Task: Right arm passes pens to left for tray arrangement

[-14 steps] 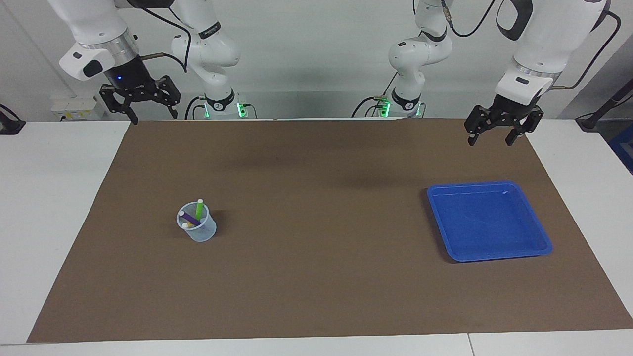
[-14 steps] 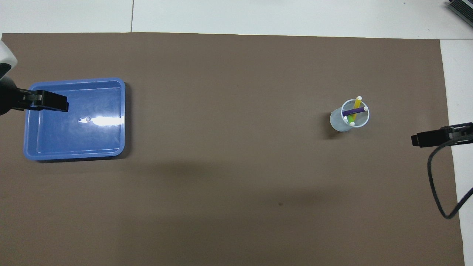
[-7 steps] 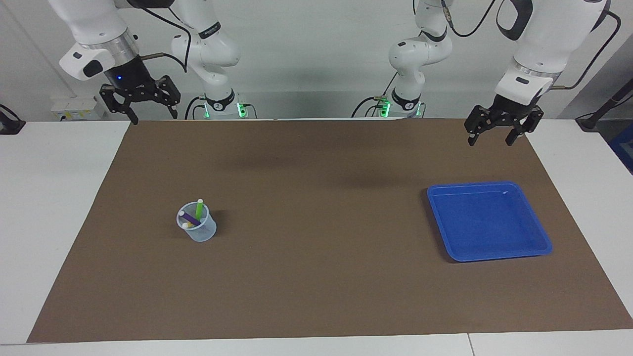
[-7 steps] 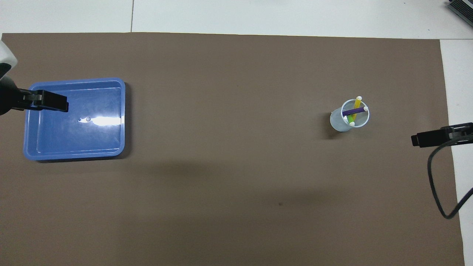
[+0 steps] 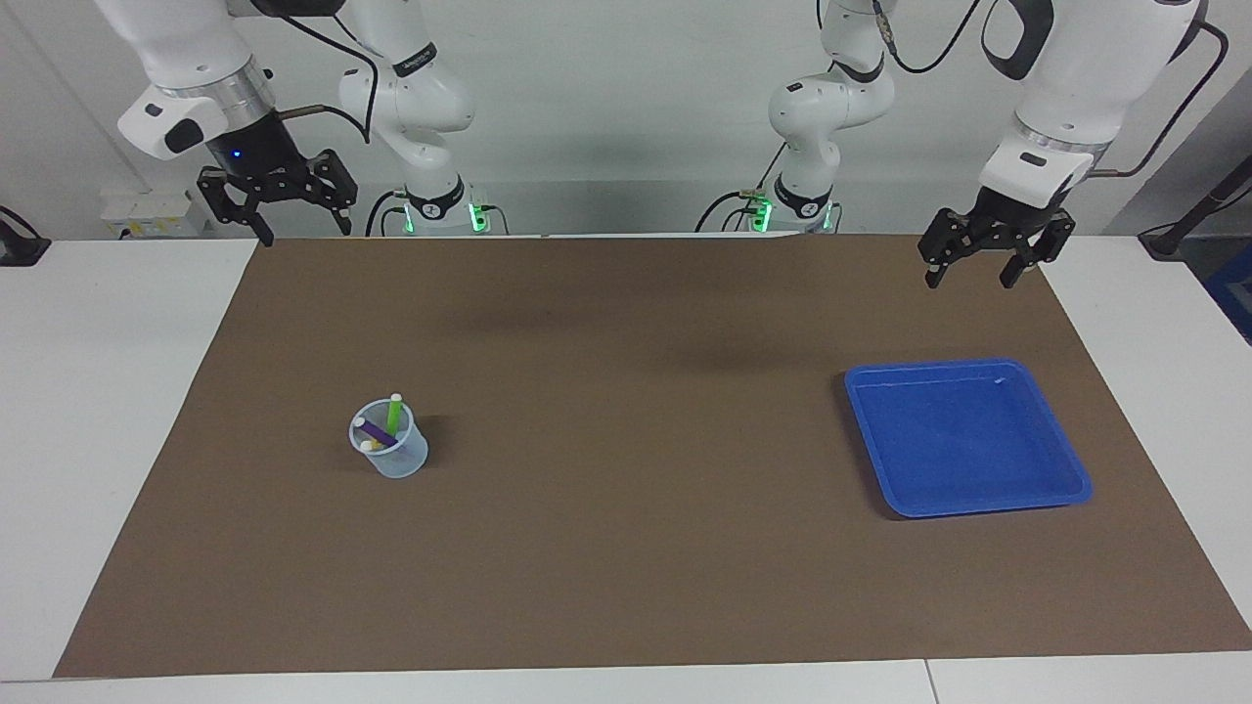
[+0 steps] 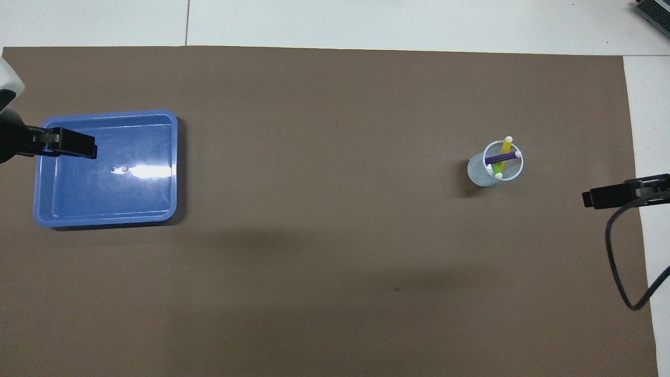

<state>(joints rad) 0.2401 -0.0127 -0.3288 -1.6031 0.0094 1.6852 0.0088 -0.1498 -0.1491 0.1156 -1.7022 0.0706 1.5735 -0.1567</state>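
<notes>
Both arms wait raised: right gripper spread wide over the mat's corner, left gripper likewise (3 pens cupped).

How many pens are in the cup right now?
3, all standing in the translucent cup: green pen, purple pen and yellow pen. None visible elsewhere; the blue tray holds none.

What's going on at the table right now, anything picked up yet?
Nothing yet. The three pens stand in the clear cup toward the right arm's end; the blue tray lies bare toward the left arm's end. The right gripper and left gripper hang open and raised, holding nothing.
</notes>
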